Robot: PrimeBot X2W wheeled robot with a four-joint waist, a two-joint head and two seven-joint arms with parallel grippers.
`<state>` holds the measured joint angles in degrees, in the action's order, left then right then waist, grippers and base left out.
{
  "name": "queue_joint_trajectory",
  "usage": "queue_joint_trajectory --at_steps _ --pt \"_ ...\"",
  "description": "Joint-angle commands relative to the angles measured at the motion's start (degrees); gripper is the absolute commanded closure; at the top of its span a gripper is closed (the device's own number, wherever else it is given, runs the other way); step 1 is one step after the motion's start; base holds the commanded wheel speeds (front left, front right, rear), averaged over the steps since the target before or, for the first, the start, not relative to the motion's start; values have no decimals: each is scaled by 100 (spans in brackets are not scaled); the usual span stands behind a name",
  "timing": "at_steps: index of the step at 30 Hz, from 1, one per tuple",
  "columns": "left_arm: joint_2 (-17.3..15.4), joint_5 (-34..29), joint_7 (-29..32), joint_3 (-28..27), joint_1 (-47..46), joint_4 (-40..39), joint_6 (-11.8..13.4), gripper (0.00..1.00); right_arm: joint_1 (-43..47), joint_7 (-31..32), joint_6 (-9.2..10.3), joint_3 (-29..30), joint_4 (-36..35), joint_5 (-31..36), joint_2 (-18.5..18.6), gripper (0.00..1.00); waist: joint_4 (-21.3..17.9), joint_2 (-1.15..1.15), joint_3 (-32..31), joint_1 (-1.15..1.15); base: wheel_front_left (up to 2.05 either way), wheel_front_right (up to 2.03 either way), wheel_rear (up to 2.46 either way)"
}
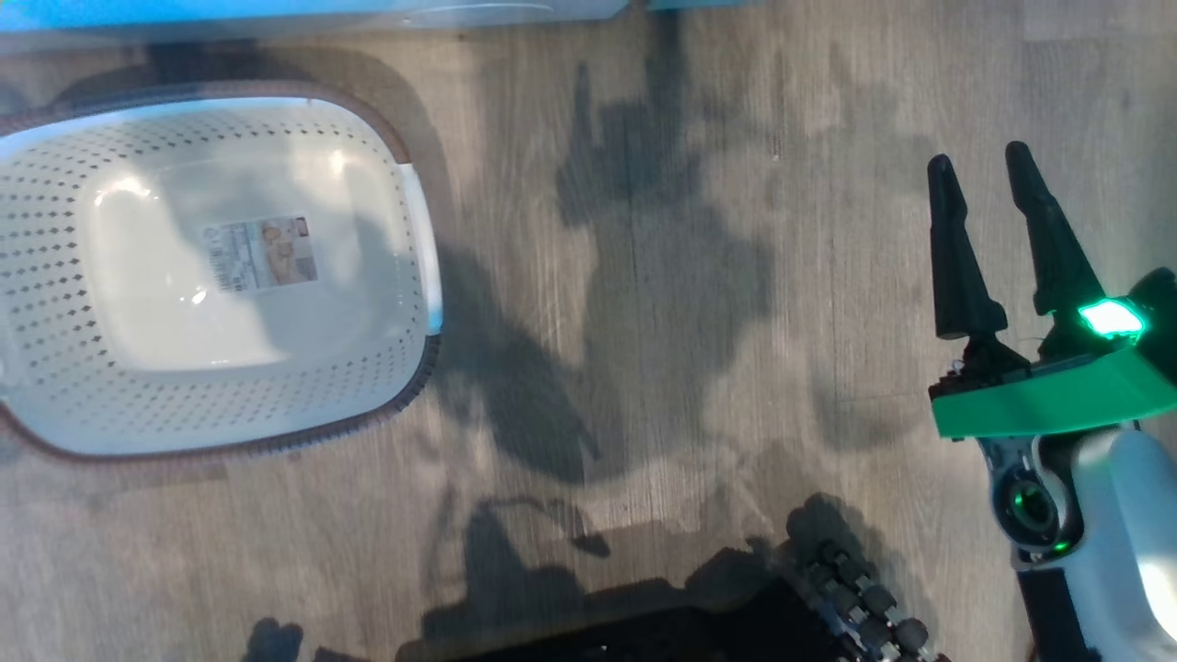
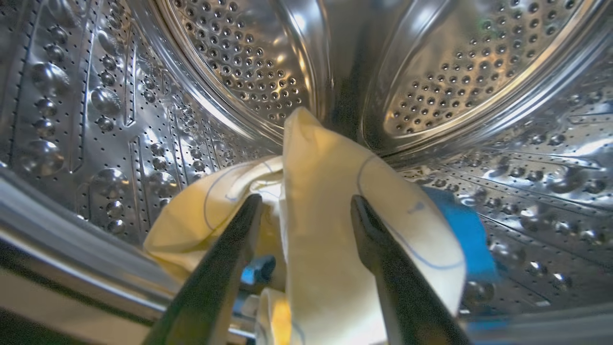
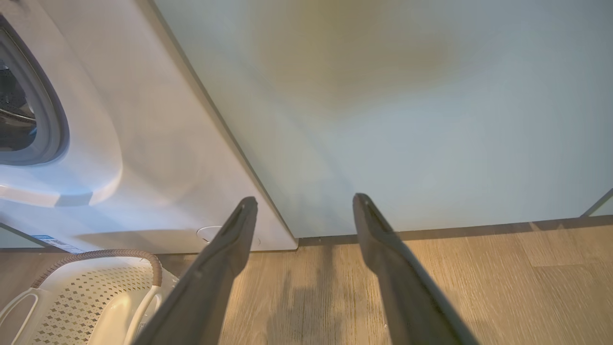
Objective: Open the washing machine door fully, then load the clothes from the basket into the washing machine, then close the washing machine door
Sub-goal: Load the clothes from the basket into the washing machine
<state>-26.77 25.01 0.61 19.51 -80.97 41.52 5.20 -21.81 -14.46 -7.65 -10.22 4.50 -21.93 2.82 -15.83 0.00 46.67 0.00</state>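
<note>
My left gripper (image 2: 306,199) is inside the steel drum (image 2: 239,62) of the washing machine (image 3: 143,143). Its fingers stand apart, open, and pale yellow clothes (image 2: 325,163) with blue trim lie loosely between and beyond them, resting on the drum's lower wall. The cream perforated basket (image 1: 55,276) stands on the floor at the left of the head view, with just a paper label (image 1: 262,253) on its floor. My right gripper (image 1: 978,161) hovers open and empty over the floor at the right. The washing machine door is out of view.
In the right wrist view my right gripper (image 3: 305,199) points at a pale green cabinet panel (image 3: 407,120) beside the washer, with the basket (image 3: 100,254) at lower left. Wooden floor (image 1: 644,322) lies between basket and right arm. My dark base (image 1: 855,598) shows at the bottom.
</note>
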Motion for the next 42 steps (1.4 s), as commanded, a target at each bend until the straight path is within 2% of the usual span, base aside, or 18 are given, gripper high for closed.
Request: queue_joint_trajectory --at_steps 1,10,19,24,30,42 --pt "-214 15 27 -81 61 -261 71 0 158 -54 16 -38 -143 52 6 0 49 0 -45 0 0 0 0" --pt "-149 157 -219 -151 1381 -1464 517 0 261 -54 16 254 -198 309 7 0 300 0 -334 0 0 0 0" --pt "16 236 -690 -206 3073 -3023 1110 0 465 -54 16 500 -247 521 97 0 595 0 -737 0 0 0 0" --pt "177 108 -971 -44 4020 -3747 1455 0 600 -54 16 645 -302 626 156 0 788 0 -965 0 0 0 0" --pt "305 -15 -1115 129 4888 -4264 1812 0 717 -54 16 736 -309 721 217 0 917 0 -1247 0 0 0 0" --pt "465 14 -1245 316 5907 -4628 2106 0 1017 -54 16 751 -207 928 321 0 1085 0 -1785 0 0 0 0"
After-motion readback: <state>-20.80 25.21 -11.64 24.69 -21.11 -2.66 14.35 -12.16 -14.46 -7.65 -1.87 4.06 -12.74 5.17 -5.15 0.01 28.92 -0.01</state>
